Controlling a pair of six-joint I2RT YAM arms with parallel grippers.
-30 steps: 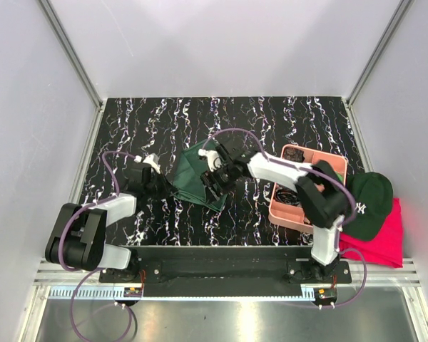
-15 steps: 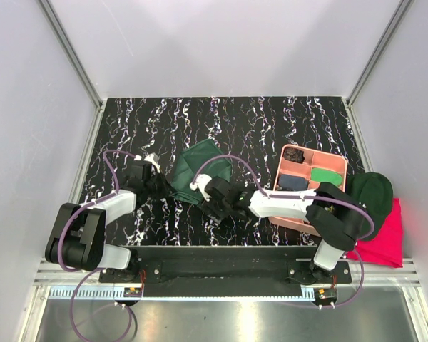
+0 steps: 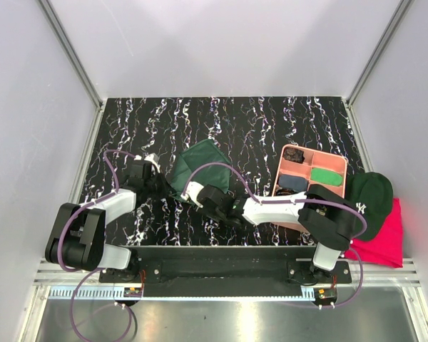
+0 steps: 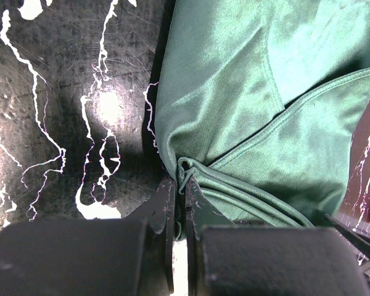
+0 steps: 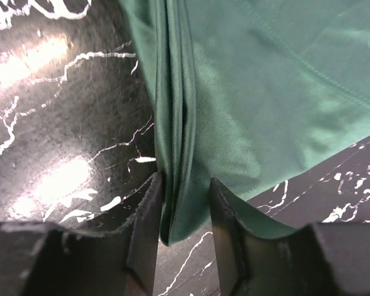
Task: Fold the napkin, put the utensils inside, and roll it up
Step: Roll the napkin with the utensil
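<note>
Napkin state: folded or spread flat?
Folded. The napkin lies as a compact, uneven patch from above, and both wrist views show several cloth layers stacked along its edge, with a seamed flap lying over the layer below.

Bare tabletop (image 3: 271,121) beyond napkin (image 3: 203,160), tray (image 3: 321,153) at right

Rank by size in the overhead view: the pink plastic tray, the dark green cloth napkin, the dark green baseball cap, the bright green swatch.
1. pink plastic tray
2. dark green cloth napkin and dark green baseball cap, too alike to rank
3. bright green swatch
</note>
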